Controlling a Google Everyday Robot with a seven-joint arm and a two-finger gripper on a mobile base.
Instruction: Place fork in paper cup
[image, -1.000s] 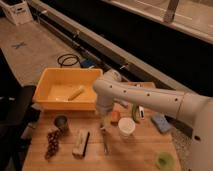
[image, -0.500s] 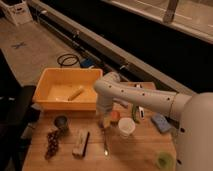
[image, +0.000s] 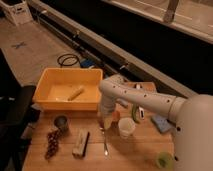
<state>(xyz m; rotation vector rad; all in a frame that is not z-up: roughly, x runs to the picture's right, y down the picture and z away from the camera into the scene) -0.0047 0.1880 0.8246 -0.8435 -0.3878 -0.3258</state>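
A single camera is looking down steeply from above the near right side of the table (image: 125, 157), facing out toward the far floor (image: 30, 50). It is sitting close. The arm (image: 150, 100) is filling the near right corner, and the gripper (image: 107, 121) is hanging mid-frame, just above the fork (image: 105, 145). The table is taking up the lower half.

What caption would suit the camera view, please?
Open claw poised over the fork, beside the paper cup, on the wooden table.
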